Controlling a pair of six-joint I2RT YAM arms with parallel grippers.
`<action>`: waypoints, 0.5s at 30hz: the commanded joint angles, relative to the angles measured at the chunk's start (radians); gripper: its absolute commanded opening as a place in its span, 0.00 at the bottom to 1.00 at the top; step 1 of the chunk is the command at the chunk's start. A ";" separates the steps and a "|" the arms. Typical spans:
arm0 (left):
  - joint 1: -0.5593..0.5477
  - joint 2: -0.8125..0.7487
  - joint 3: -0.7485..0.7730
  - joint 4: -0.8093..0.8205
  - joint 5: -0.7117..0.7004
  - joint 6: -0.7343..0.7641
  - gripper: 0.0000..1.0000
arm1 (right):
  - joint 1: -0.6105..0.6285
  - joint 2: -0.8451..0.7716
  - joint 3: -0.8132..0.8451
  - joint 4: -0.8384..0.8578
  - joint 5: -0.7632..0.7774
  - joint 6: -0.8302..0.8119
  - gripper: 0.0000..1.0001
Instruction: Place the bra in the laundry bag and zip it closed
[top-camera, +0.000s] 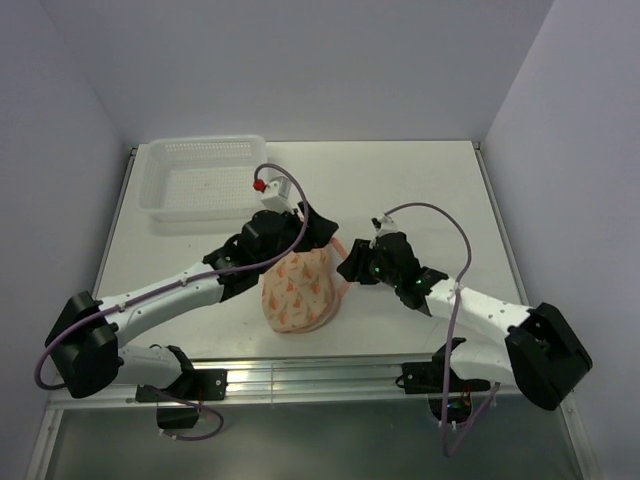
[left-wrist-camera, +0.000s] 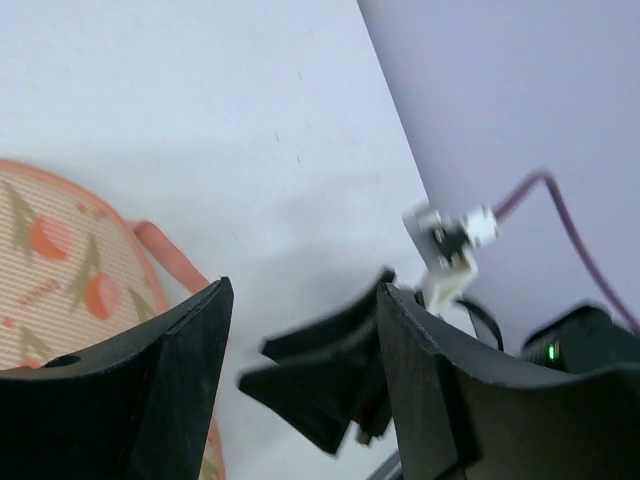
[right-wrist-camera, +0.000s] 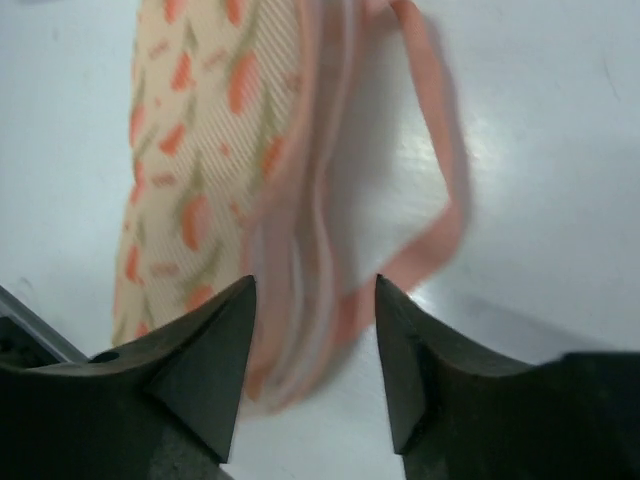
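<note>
Top external view: the white table is enclosed by pale lilac walls on three sides. A white lattice basket stands at the far left corner. The laundry bag lies mid-table, toward the near edge. My left gripper hangs at the bag's far end, fingers wide apart with nothing between them. My right gripper has its fingers either side of the bag's pink zipper rim; they do not clamp it. The pink loop lies on the table beside the rim.
</note>
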 joint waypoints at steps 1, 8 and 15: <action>0.050 -0.050 0.003 0.025 -0.025 0.062 0.66 | 0.013 -0.120 -0.095 -0.043 0.061 0.047 0.60; 0.309 -0.183 -0.236 0.006 -0.019 0.042 0.68 | 0.206 -0.368 -0.241 -0.065 0.085 0.222 0.95; 0.400 -0.222 -0.399 0.024 0.024 0.088 0.82 | 0.377 -0.240 -0.234 0.056 0.104 0.308 1.00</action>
